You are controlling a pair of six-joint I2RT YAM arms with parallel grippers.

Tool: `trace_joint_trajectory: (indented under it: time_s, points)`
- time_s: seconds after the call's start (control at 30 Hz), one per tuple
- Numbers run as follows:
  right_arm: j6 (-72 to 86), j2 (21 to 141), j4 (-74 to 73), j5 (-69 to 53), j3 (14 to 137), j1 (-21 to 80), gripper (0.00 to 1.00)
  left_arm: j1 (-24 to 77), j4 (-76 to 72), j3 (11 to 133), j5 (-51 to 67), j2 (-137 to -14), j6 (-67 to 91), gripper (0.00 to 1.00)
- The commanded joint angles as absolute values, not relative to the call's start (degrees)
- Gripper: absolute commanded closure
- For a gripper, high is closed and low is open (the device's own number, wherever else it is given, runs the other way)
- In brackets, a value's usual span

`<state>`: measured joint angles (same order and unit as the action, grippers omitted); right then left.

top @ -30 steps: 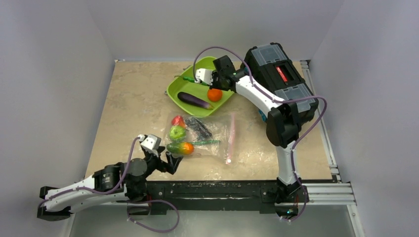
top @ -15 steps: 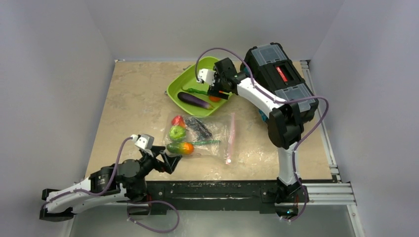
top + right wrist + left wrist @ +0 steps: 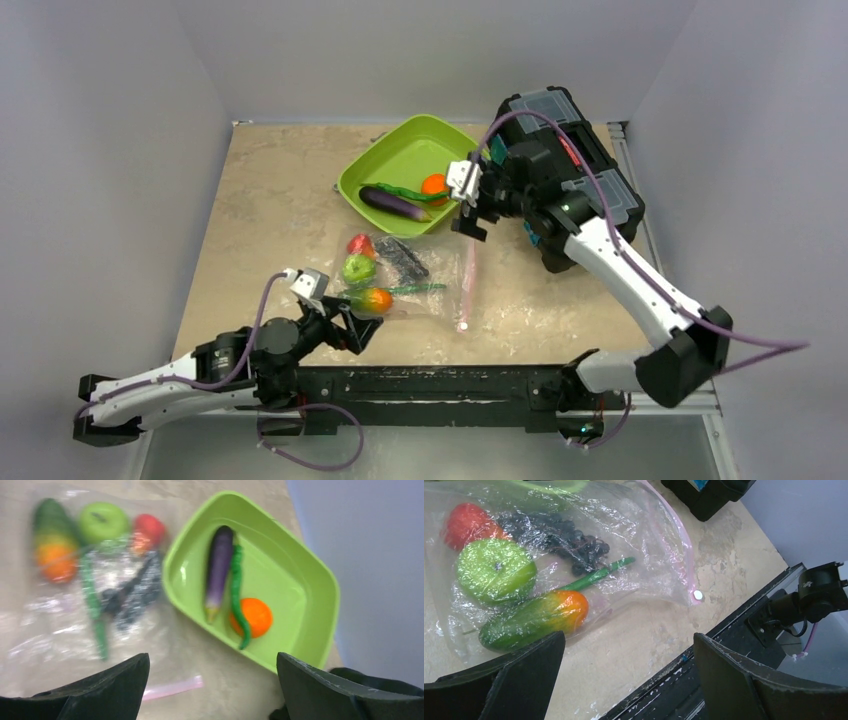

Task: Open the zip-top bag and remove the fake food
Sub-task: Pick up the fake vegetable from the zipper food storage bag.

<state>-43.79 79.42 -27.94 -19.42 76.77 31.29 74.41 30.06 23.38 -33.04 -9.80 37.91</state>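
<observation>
Mottled beige table [image 3: 270, 200] bearing zip-top bag [image 3: 440, 298]; grey walls [image 3: 110, 150].

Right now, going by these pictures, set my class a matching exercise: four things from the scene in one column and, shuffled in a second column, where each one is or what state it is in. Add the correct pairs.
Column A
1. purple eggplant
2. dark grapes
3. right gripper
4. black toolbox

Column B
a. inside the zip-top bag
b. open, holding nothing
c. at the far right of the table
d. lying in the green tray

Pairs: 1-d, 2-a, 3-b, 4-c
</observation>
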Motion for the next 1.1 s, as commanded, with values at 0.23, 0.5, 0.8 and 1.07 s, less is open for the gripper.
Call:
trace_joint_trajectory:
  time_s: [0.23, 0.5, 0.8, 1.07]
  points:
    - [-47.5, 63.7, -32.1, -42.2, 56.3, 27.7, 0.01, 74.6, 25.0, 26.1, -31.6, -16.2, 36.5, 0.00]
    - [-54.4, 61.2, -36.2, -42.2, 50.6, 27.3, 0.01, 74.6, 25.9, 25.9, -32.8, -16.4, 35.2, 0.00]
    - [-64.4, 56.5, -37.2, -37.2, 44.9, 27.3, 0.02, 73.8, 30.9, 32.1, -34.7, -22.4, 31.2, 0.04]
    - [-69.8, 58.1, -35.5, -31.5, 41.3, 27.3, 0.04, 58.6, 28.8, 35.2, -18.5, -29.2, 27.3, 0.08]
